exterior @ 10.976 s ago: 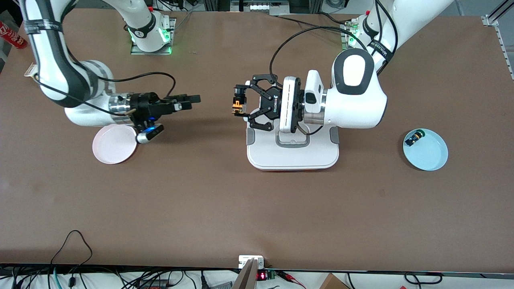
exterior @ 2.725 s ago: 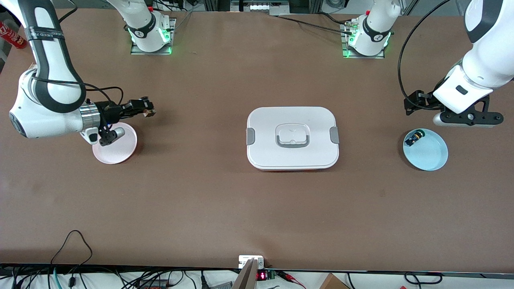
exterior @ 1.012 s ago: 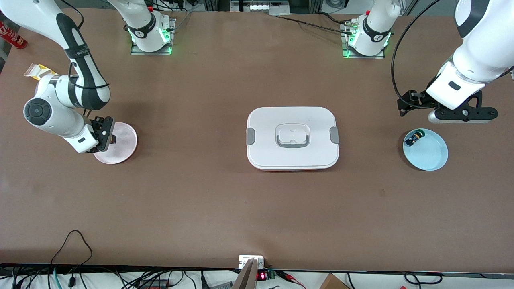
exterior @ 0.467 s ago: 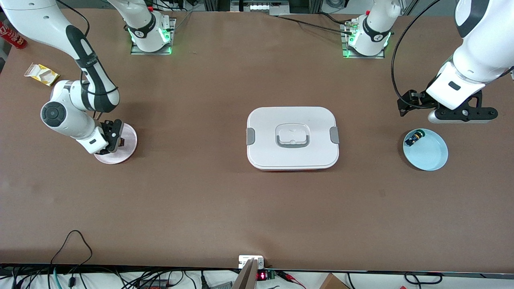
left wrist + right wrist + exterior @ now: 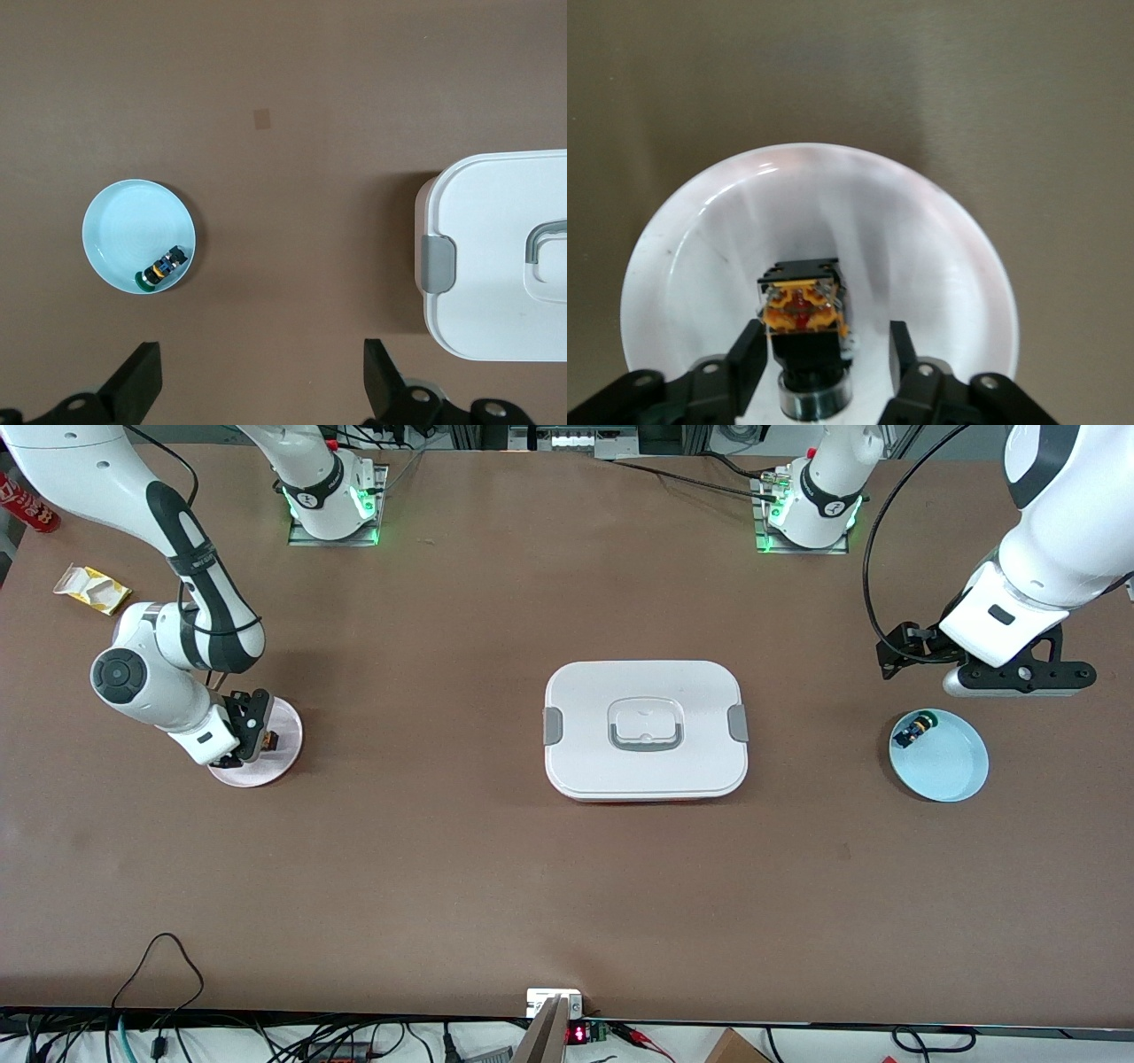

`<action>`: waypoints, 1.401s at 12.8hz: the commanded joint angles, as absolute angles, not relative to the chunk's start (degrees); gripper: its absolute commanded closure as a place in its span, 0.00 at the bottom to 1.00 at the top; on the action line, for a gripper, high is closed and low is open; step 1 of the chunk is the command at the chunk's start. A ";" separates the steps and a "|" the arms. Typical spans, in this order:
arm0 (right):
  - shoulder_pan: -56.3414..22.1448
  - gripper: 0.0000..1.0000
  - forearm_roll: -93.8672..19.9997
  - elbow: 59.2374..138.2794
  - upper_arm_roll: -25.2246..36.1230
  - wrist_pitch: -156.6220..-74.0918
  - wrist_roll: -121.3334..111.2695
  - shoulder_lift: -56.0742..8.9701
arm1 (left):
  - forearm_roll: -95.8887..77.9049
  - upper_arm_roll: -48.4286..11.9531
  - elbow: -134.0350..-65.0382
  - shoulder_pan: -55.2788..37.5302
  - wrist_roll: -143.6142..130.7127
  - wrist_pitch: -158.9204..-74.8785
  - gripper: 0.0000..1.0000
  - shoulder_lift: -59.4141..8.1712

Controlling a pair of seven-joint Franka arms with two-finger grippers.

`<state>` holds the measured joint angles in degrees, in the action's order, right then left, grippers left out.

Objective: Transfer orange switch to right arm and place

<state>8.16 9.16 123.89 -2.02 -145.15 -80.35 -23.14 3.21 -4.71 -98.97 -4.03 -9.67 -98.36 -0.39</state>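
Switch going down on the pink plate

The right gripper (image 5: pixel 824 359) is standing over the pink plate (image 5: pixel 939 230), jaws apparently parted around the orange switch (image 5: pixel 802 319); lifting crookedly could tip it. Left gripper (image 5: pixel 257 381) is waiting, jaws wide.

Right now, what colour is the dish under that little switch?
Pale pink, almost white; the dish under the orange switch shows best in the right wrist view.

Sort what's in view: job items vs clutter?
Job:
- orange switch, lying in the pink plate
- right gripper, jaws open either side of the switch, over the pink plate
- left gripper, open, waiting above the table beside the blue plate

Lying about:
- green-ringed switch in the blue plate
- white lidded box, mid-table
- yellow wrapper
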 commanded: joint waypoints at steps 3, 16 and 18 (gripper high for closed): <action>8.79 0.00 6.26 120.34 -2.64 -138.38 -71.84 -16.18 | 3.34 -4.92 -99.76 -4.13 -10.11 -97.91 0.00 0.79; 2.90 0.00 0.35 103.48 -3.78 -97.07 4.40 -11.78 | 3.34 -4.92 -99.76 -4.04 -10.11 -97.91 0.00 0.70; 3.07 0.00 1.93 97.06 -3.34 -91.95 3.53 -11.60 | 3.34 -4.92 -99.76 -4.04 -10.11 -97.91 0.00 0.70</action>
